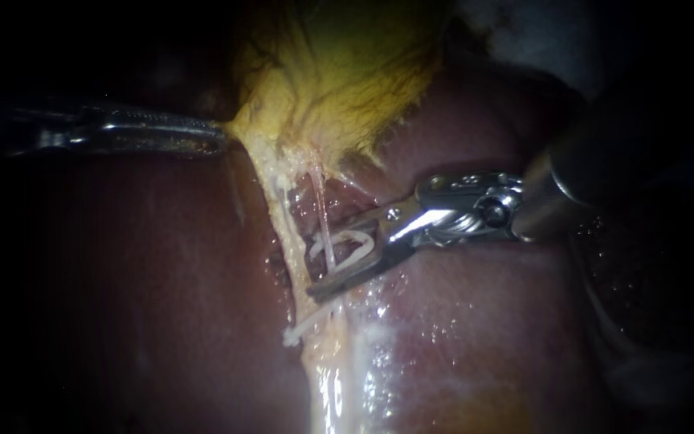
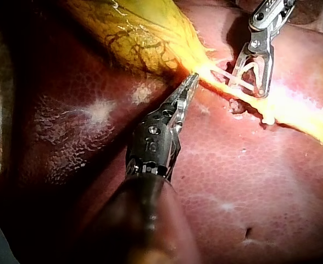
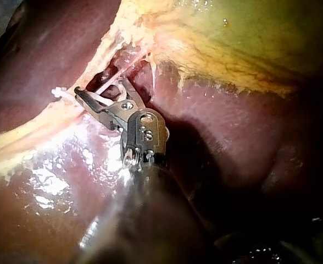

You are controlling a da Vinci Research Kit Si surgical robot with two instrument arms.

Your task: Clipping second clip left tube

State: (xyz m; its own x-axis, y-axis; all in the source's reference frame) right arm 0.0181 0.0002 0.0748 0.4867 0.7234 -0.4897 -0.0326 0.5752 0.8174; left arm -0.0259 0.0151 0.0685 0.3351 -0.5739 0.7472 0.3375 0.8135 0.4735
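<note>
Glossy liver [image 1: 162, 321] is sitting up front. The right instrument [image 1: 319, 265] is holding a white clip [image 1: 355, 257] between spread jaws, straddling a thin pale tube [image 1: 322, 209] (clip not squeezed). Further back, the left instrument [image 1: 217, 138] is pinching the gallbladder [image 1: 347, 72] edge.

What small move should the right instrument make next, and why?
Probably draw the right instrument back to the right, jaws still open: its open clip straddles the thin pale tube, not the left tube to be clipped, and the left instrument holds the gallbladder edge pulled aside, leaving the tube exposed.
</note>
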